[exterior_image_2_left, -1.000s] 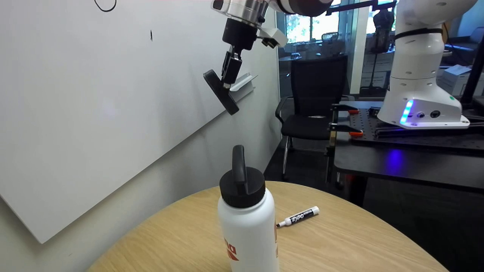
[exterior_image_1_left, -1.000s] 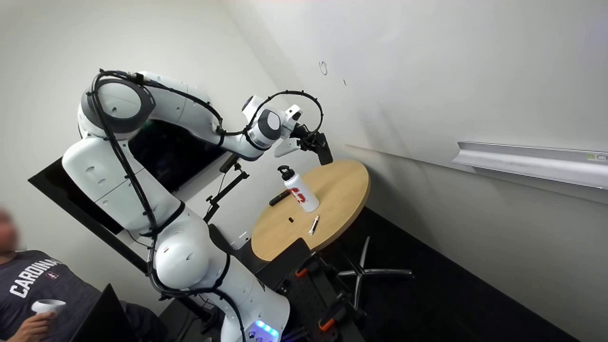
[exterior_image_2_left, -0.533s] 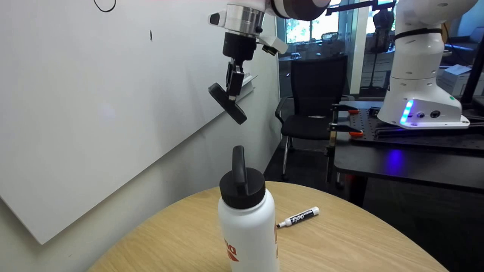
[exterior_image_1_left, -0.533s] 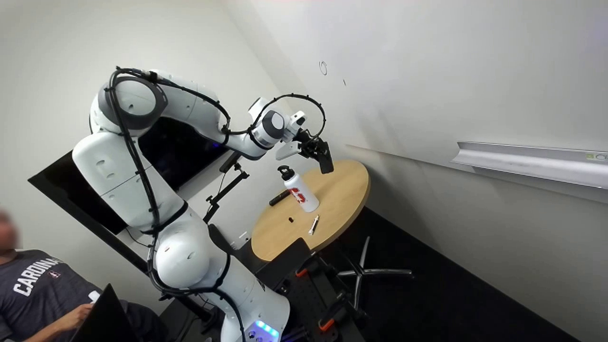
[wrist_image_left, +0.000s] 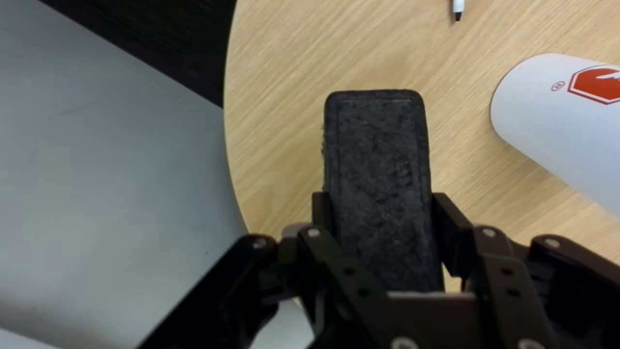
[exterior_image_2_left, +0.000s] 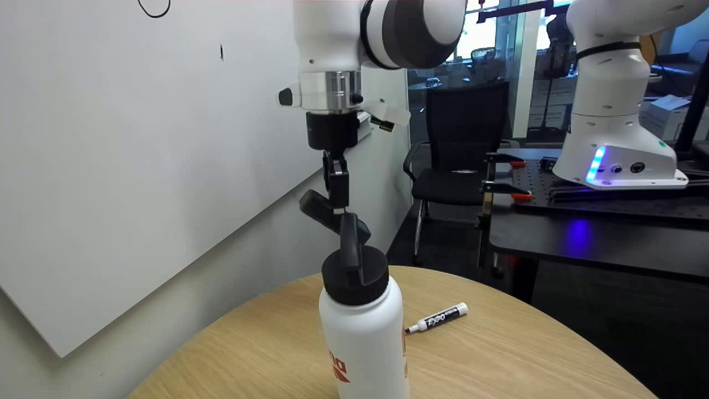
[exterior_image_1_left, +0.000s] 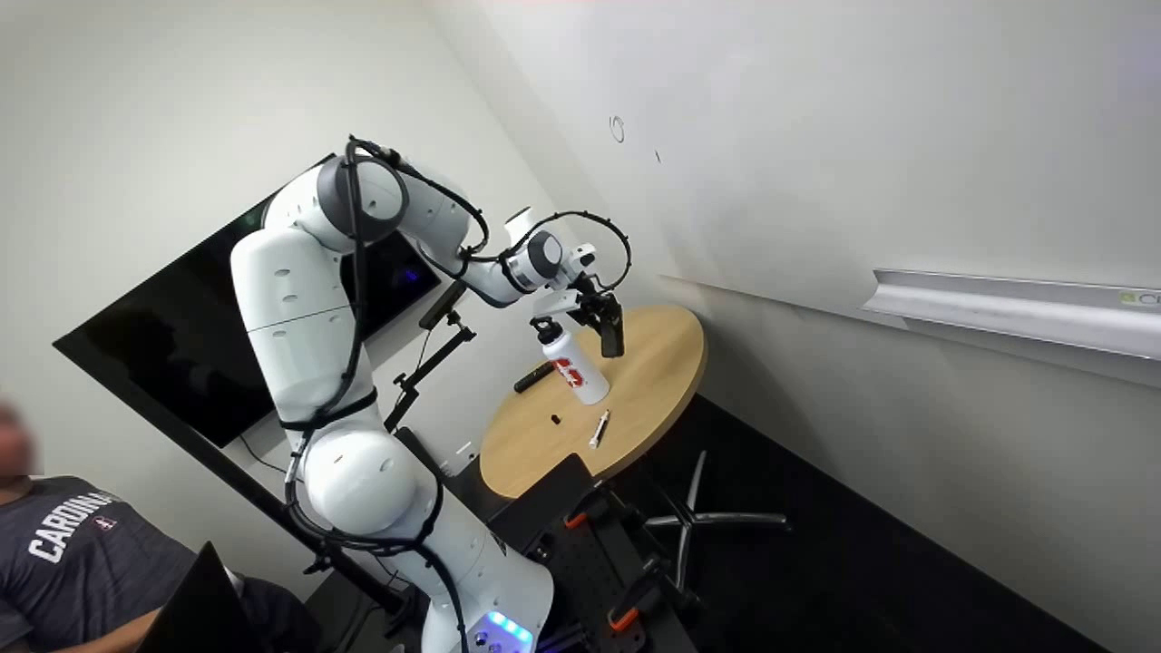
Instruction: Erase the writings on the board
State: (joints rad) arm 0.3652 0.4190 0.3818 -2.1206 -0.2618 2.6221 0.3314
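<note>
The white board (exterior_image_1_left: 816,199) fills the right of an exterior view and shows in an exterior view (exterior_image_2_left: 138,138) at the left. Its writings are a thin loop (exterior_image_1_left: 618,130) and a short stroke (exterior_image_1_left: 658,156); part of the loop (exterior_image_2_left: 153,15) and the stroke (exterior_image_2_left: 221,52) also show there. My gripper (wrist_image_left: 382,213) is shut on the sides of a black block eraser (wrist_image_left: 380,155), its felt face toward the wrist camera. The gripper (exterior_image_1_left: 605,313) holds the eraser tilted above the table, below the writings and apart from the board. The bottle's lid partly hides the eraser (exterior_image_2_left: 318,208).
A white bottle (exterior_image_2_left: 363,338) with black lid stands on the round wooden table (exterior_image_2_left: 249,343), close to my gripper. A marker (exterior_image_2_left: 440,318), a small black cap (exterior_image_1_left: 555,419) and a dark cylinder (exterior_image_1_left: 533,377) lie there. A white ledge (exterior_image_1_left: 1016,308) sticks out along the board's lower edge.
My gripper has moved down toward the table with the eraser in it, coming close to the bottle, and hangs more upright. The upper arm has swung. The writings look the same.
</note>
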